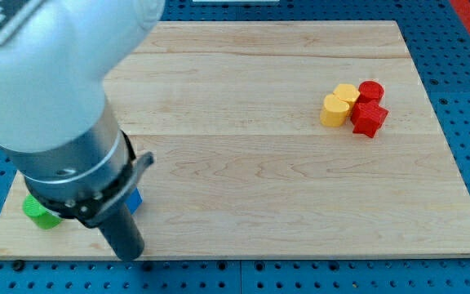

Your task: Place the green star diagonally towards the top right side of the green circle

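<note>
A green block [39, 212] lies at the board's bottom left corner, partly hidden behind the arm; I cannot tell whether it is the star or the circle. Only one green block shows. A blue block [135, 200] peeks out just right of the arm's body. My dark rod reaches down at the view's bottom left, and my tip [129, 256] sits at the board's bottom edge, right of the green block and below the blue one. The large white and grey arm body covers the top left of the view.
At the view's right, two yellow blocks [338, 104] touch a red cylinder [371, 90] and a red star-like block [370, 118] in one cluster. The wooden board [259, 180] lies on a blue pegboard table.
</note>
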Controlling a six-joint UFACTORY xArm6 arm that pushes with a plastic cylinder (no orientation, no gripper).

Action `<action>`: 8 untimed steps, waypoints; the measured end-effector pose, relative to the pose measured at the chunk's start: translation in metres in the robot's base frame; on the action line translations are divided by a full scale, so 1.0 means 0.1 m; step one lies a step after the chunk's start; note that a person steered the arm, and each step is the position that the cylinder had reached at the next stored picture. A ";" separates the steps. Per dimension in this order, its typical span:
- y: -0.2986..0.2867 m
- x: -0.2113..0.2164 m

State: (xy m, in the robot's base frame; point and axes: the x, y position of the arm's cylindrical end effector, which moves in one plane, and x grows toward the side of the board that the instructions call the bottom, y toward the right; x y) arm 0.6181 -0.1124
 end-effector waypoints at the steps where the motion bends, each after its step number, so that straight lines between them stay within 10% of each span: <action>1: 0.14 -0.33; 8: -0.72 -2.51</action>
State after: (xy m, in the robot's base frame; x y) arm 0.3674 -0.1845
